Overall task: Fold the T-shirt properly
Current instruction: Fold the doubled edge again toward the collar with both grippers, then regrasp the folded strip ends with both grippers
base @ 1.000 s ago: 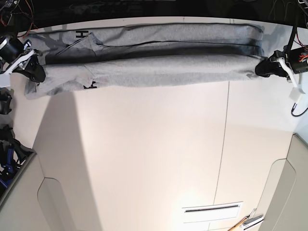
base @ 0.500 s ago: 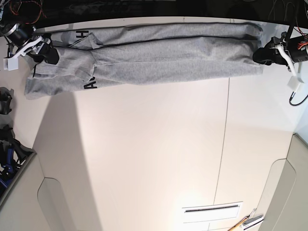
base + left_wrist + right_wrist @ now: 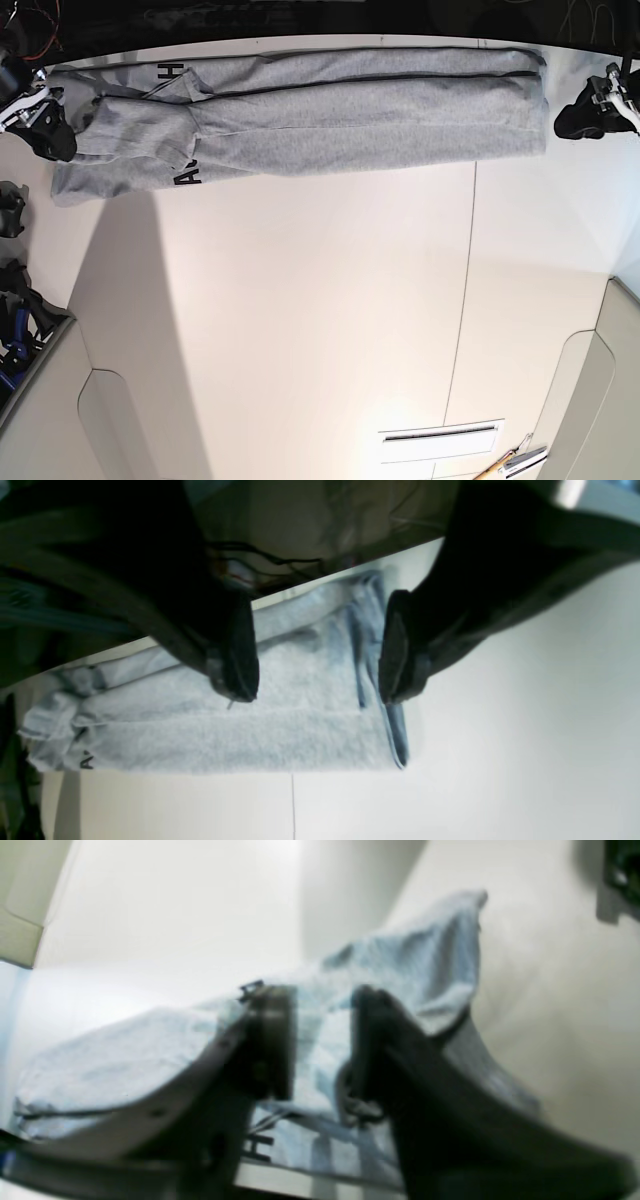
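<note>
The grey T-shirt (image 3: 350, 115) lies flat as a long folded band along the table's far edge, with black letters (image 3: 188, 177) near its left end. My right gripper (image 3: 55, 135) hovers at that left end. In the right wrist view its fingers (image 3: 270, 1040) stand apart over the cloth (image 3: 400, 950), holding nothing. My left gripper (image 3: 578, 120) sits just off the shirt's right end. In the left wrist view it (image 3: 320, 680) is open, and the shirt's hem (image 3: 300, 730) shows below between the fingers.
The white table (image 3: 300, 320) stretches toward the front. A slotted plate (image 3: 440, 435) and some hand tools (image 3: 515, 460) lie near the front right. Dark clamps (image 3: 15, 300) stick in at the left edge. Cables run behind the far edge.
Both grippers have let go of the shirt ends and drawn outward, the left to the right and the right to the left. The shirt has settled flat into a folded band.
</note>
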Available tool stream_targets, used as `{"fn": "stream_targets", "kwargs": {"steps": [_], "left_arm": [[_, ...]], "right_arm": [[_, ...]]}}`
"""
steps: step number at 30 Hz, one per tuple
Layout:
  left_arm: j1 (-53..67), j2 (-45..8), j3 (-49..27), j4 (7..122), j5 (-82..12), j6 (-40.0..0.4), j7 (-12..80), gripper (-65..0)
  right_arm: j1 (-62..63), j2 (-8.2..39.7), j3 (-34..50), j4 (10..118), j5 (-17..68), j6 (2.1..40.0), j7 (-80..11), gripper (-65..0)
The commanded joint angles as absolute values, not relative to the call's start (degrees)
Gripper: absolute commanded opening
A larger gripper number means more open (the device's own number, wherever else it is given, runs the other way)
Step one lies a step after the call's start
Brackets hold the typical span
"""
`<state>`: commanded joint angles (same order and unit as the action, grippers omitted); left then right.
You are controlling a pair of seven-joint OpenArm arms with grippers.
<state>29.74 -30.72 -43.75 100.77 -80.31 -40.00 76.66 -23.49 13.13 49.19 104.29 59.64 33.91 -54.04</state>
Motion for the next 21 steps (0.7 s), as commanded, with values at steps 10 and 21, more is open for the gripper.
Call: {"fn": "stream_targets", "kwargs": {"steps": [10, 21], "left_arm": [[30.3, -25.4, -43.3, 98.5, -70.5, -40.0, 70.2, -17.4], [31.8, -24.6, -42.0, 98.5, -63.8, -40.0, 65.5, -17.4]], "right_arm": [[-23.4, 11.4, 41.7, 97.2, 53.9, 33.9, -49.9, -65.0], [-23.2, 11.4, 36.0, 94.9, 55.5, 33.9, -49.5, -65.0]]}}
